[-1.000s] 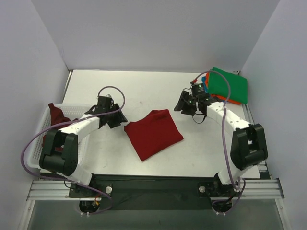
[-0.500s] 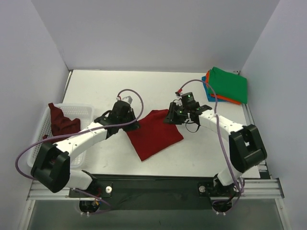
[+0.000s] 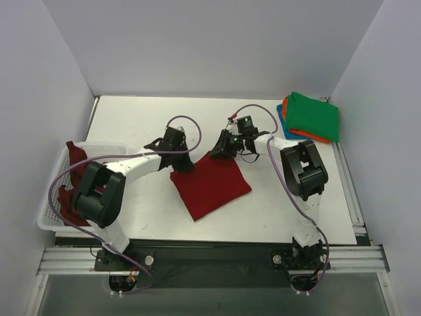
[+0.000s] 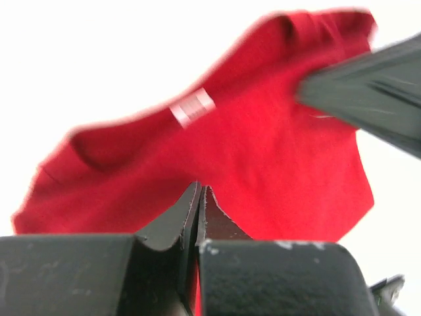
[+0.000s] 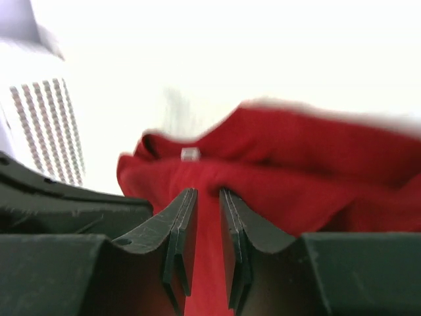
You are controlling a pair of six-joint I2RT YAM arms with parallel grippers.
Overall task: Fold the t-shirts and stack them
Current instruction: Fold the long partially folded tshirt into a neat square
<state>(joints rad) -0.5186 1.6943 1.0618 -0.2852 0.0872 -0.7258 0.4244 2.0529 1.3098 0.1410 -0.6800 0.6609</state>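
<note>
Left wrist view is showing the left gripper [image 4: 199, 192] shut on nothing just above the red t-shirt [image 4: 263, 164], cloth spreading ahead of it. Opposite, the right gripper [image 5: 207, 195] is moving empty over the cloth's edge. 2 arms are reaching inward, bare table [image 3: 145, 118] lying beyond both.

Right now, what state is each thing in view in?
red t-shirt: folded, lying flat
maroon t-shirt: crumpled in basket
stack of t-shirts: folded, green on top
left gripper: shut, empty, above red t-shirt
right gripper: nearly shut, empty, red cloth beneath jaws
</note>
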